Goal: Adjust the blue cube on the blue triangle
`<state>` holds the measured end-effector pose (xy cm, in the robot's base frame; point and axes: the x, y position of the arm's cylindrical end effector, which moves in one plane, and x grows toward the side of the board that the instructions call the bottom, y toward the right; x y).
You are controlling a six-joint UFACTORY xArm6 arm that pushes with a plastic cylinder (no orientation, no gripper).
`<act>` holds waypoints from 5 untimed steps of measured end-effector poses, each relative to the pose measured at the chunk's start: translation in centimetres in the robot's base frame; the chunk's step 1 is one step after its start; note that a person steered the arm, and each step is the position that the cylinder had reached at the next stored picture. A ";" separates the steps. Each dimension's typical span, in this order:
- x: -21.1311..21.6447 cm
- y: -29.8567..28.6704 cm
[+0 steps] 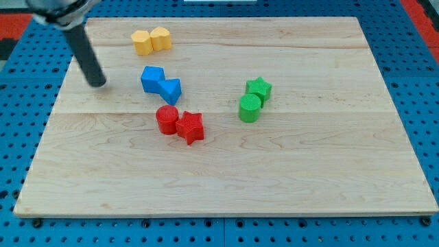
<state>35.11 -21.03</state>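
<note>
So the blue cube (pixel 153 78) is sitting left of centre on the board, toward the far side, and it's touching the blue triangle (pixel 170 90), which is just to its right and a bit nearer. The two read as one joined blue clump.

The arm has no hand or claw to open or close, just a straight dark rod, and it isn't holding anything. Its tip (pixel 98 84) is down at the board on the left, level with the cube but well apart from it, with bare wood between them.

Just near of the blue pair are a red cylinder (pixel 166 119) and a red star (pixel 191 127), touching each other. Over to the right, a green star (pixel 258 89) sits right against a green cylinder (pixel 250 108). At the far edge, left of centre, two yellow blocks (pixel 151 40) are pressed together; their shapes are hard to make out.

The surface is a pale wooden board (pixel 309 171) made of joined planks with visible grain. It lies on a blue pegboard table (pixel 425 103) full of small holes, and there's a bit of red at the far right corner.
</note>
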 end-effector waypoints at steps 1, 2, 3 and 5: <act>-1.6 2.0; 0.7 2.0; 2.0 4.3; 2.0 7.9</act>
<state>37.15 -13.13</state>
